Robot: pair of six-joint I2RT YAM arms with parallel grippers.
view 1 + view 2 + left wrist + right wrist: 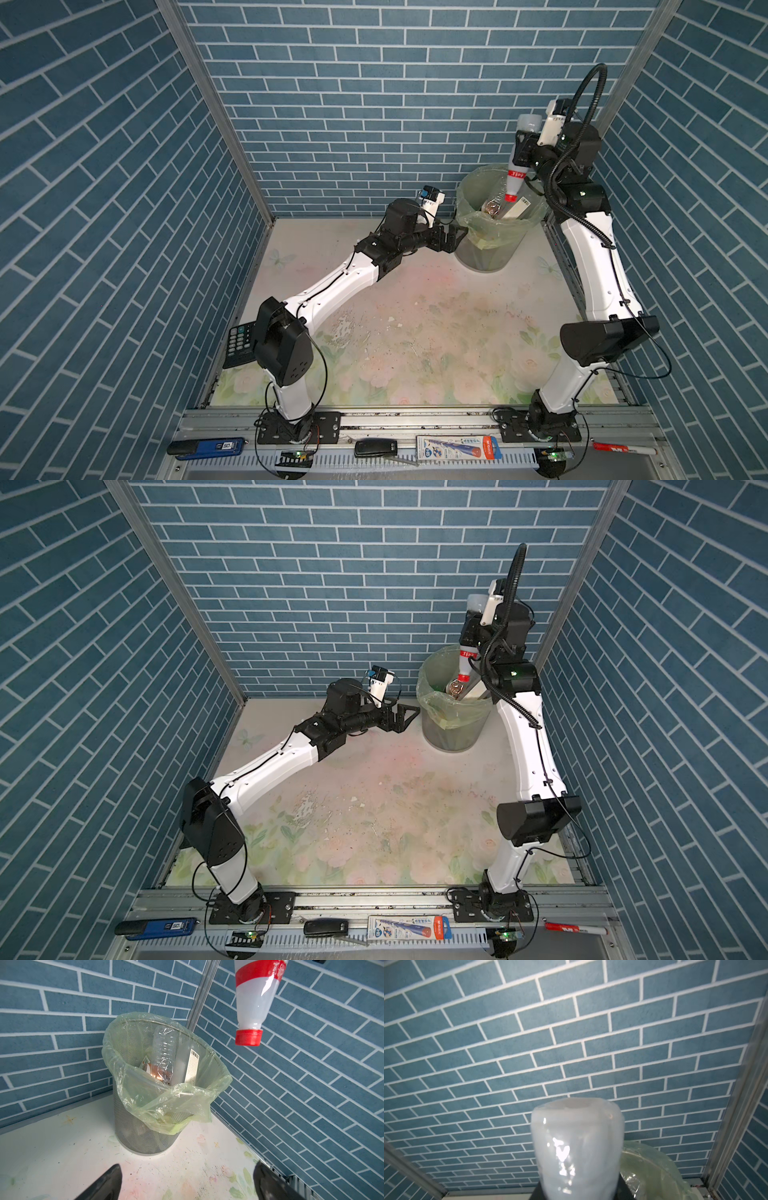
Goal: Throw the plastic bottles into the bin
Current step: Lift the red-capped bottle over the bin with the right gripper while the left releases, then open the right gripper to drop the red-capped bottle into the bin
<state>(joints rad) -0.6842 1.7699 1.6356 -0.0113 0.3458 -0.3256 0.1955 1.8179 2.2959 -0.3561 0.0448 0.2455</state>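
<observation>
The bin (484, 253) (451, 733) is a grey mesh basket lined with a pale green bag, standing in the far right corner. My right gripper (524, 150) (473, 630) is shut on a whitish plastic bottle (515, 176) (464, 663) (577, 1147) with a red label. The bottle hangs upside down, its red cap (248, 1037) just above the bin's mouth. Inside the bin (145, 1126) lie a clear crushed bottle (164, 1049), a white labelled container (187, 1064) and something shiny and brownish. My left gripper (455, 237) (405, 717) (187, 1169) hovers open and empty beside the bin's left wall.
A black calculator (239, 345) lies at the table's left edge behind the left arm. On the front rail lie a blue tool (205, 448), a black device (376, 448), a pen package (457, 451) and a red marker (623, 449). Blue brick walls enclose three sides.
</observation>
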